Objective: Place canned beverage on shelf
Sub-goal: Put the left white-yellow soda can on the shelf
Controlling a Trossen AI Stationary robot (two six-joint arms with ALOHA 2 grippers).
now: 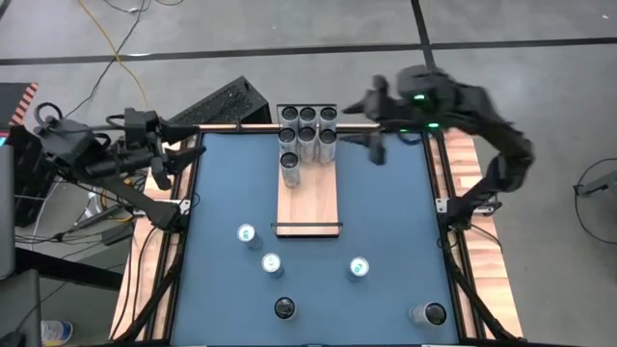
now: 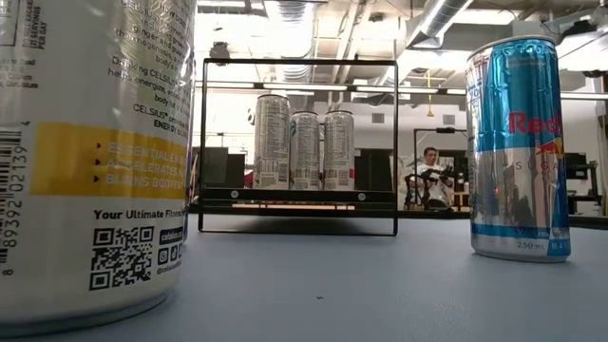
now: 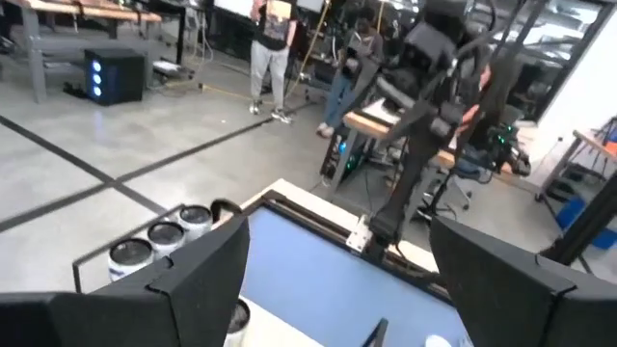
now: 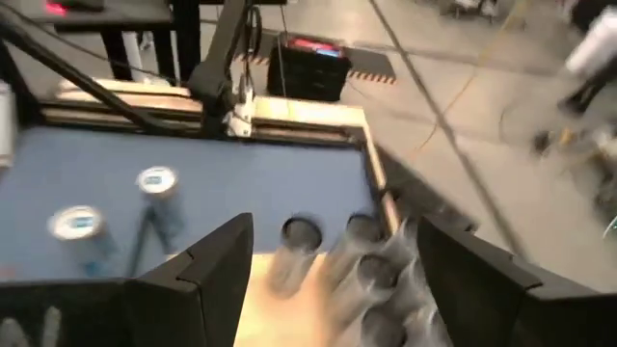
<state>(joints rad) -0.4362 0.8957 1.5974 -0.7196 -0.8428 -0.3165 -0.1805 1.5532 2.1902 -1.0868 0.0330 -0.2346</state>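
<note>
Seven cans (image 1: 307, 133) on shelf (image 1: 310, 198) | five loose cans (image 1: 272, 264) | both end effectors spread, empty

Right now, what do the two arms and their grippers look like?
Both arms are dark, jointed and matte. The right arm shows small green lights near its wrist. The left arm has black cabling trailing beside it. Each gripper has two broad, flat, angular black fingers: left gripper, right gripper.
</note>
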